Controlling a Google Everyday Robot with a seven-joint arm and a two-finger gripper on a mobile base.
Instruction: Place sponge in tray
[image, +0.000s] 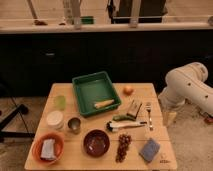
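Observation:
The sponge is a small flat blue-grey pad lying on the wooden table near its front right corner. The tray is a large deep-green container at the back middle of the table, with a pale yellowish object lying inside near its front wall. My white arm stands to the right of the table. My gripper hangs well above table height beside the table's right edge, behind and to the right of the sponge and well away from the tray.
An orange bowl with a paler pad sits front left. A maroon bowl, grapes, a fork, a brush-like utensil, a metal cup, a white cup, a green cup and an orange fruit are spread around.

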